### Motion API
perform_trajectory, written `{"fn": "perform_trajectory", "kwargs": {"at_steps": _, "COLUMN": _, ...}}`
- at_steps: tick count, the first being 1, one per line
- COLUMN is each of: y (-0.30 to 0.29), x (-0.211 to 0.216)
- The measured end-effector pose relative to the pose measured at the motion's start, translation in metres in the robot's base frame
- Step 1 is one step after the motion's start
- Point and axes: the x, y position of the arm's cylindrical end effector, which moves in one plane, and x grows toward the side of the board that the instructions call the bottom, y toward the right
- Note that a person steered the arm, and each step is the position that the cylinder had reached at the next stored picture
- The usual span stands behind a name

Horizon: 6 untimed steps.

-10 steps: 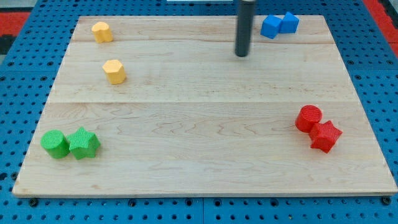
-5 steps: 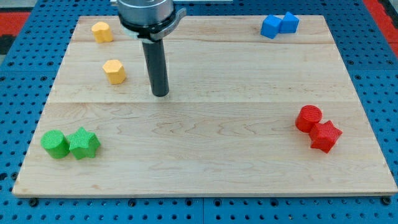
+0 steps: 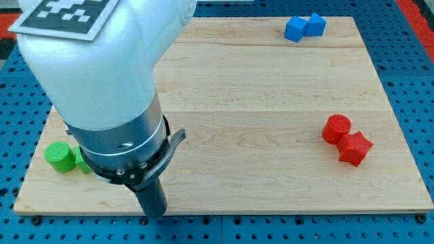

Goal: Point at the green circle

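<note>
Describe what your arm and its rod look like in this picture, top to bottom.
My arm is a bulky glossy white shell carrying a black-and-white square-patterned marker tag at the view's top left. Below it sits a grey metal cylinder ringed by a black clamp band with a small lever. From that a straight dark rod runs down to my tip. No cables show.

No readable words or numbers, only a black-and-white square-pattern marker (image 3: 64, 15) on the arm's white housing (image 3: 102, 61), at eleven o'clock
</note>
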Motion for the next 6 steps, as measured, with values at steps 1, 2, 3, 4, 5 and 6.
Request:
{"fn": "perform_trajectory", "kwargs": {"at_steps": 1, "y": -0.032, "x": -0.001}}
{"fn": "perform_trajectory", "kwargs": {"at_steps": 2, "y": -0.083, "x": -0.001}}
{"fn": "perform_trajectory", "kwargs": {"at_steps": 3, "y": -0.105, "x": 0.0}}
{"fn": "perform_trajectory", "kwargs": {"at_steps": 4, "y": -0.145, "x": -0.013}}
{"fn": "perform_trajectory", "kwargs": {"at_steps": 5, "y": -0.155, "x": -0.047}}
{"fn": "perform_trajectory", "kwargs": {"at_steps": 6, "y": -0.134, "x": -0.082}}
